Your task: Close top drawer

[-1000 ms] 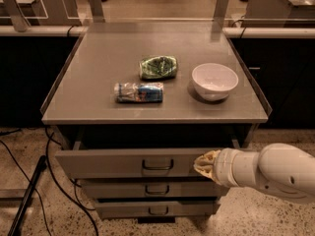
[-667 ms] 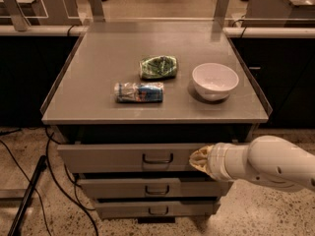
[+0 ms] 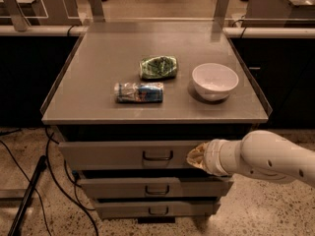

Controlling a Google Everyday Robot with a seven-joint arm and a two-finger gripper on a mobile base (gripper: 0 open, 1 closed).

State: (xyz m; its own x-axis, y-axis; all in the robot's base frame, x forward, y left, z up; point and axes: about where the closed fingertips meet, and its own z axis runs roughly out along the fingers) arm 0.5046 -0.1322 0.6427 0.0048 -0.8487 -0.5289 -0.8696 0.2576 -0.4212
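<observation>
The top drawer [image 3: 108,154] is a wide grey metal drawer under the cabinet top, with a small dark loop handle [image 3: 157,156] at its middle. It stands out only a little from the cabinet, with a narrow dark gap above its front. My gripper [image 3: 195,156] comes in from the right on a white arm and its tan tip rests against the drawer front, just right of the handle.
Two narrower grey drawers [image 3: 155,187] sit below. On the cabinet top [image 3: 98,73] lie a green crumpled bag [image 3: 158,67], a blue-labelled packet [image 3: 139,92] and a white bowl [image 3: 214,81]. Black cables [image 3: 54,181] and a dark pole [image 3: 27,195] lie on the floor at left.
The top drawer has slid further into the cabinet. My gripper has moved left and inward with it, staying against the drawer front.
</observation>
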